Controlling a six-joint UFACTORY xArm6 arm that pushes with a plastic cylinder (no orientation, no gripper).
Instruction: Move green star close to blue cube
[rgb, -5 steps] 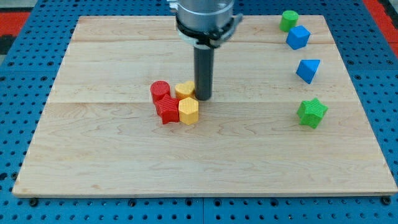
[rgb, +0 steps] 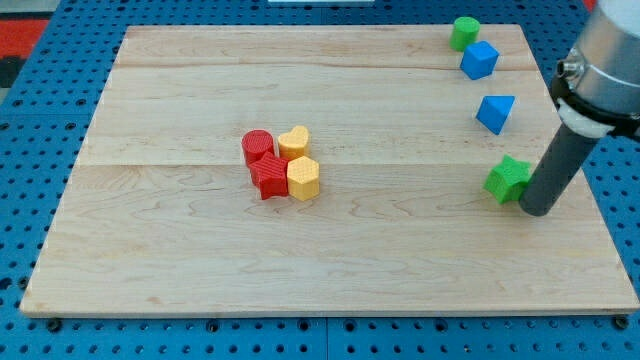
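— Where is my tip (rgb: 535, 209)?
— Touching the green star (rgb: 507, 179) on its right side, at the bench's (rgb: 400, 260) right edge.
— Any jaws holding it?
— None; a bare rod only.
— And the blue cube (rgb: 479, 60)?
— Well above, near the top.

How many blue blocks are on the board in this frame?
2. The blue cube sits near the view's top right, just below the green cylinder. The other blue block, a wedge-like shape, lies below it, above the green star. None seems hidden.
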